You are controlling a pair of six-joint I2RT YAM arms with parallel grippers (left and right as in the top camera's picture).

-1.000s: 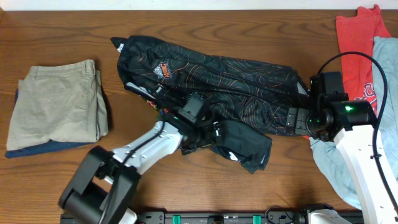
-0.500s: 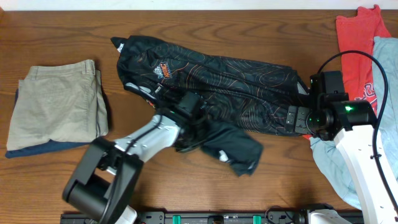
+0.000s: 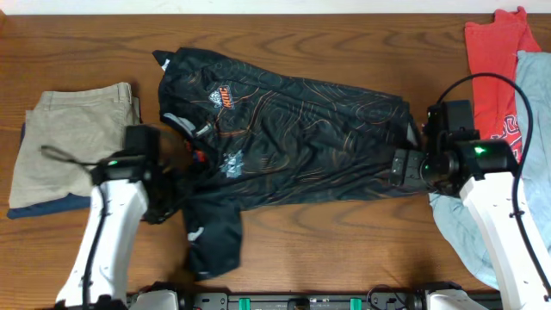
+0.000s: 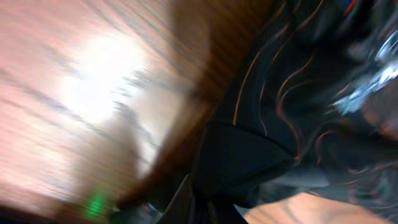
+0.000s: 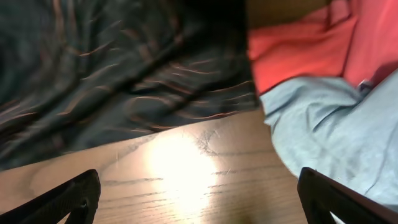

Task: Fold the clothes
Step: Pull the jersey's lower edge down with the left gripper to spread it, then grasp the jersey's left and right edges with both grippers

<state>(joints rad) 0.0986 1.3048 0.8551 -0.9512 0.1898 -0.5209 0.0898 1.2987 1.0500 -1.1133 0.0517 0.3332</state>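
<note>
Left end effector [image 3: 170,191] clenched on edge of black jersey [image 3: 293,138]; right end effector [image 3: 399,167] released, just beside its hem.

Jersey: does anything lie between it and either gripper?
Nothing visible. The left gripper seems to pinch the jersey at its lower-left sleeve; the right gripper, open, sits at its right hem, over bare table.

A brown wooden table [image 3: 344,34] carries a black jersey [image 3: 293,138] spread across its middle, folded tan trousers [image 3: 82,146] at left, and a red garment [image 3: 495,52] and light blue garment [image 3: 534,95] at right.
</note>
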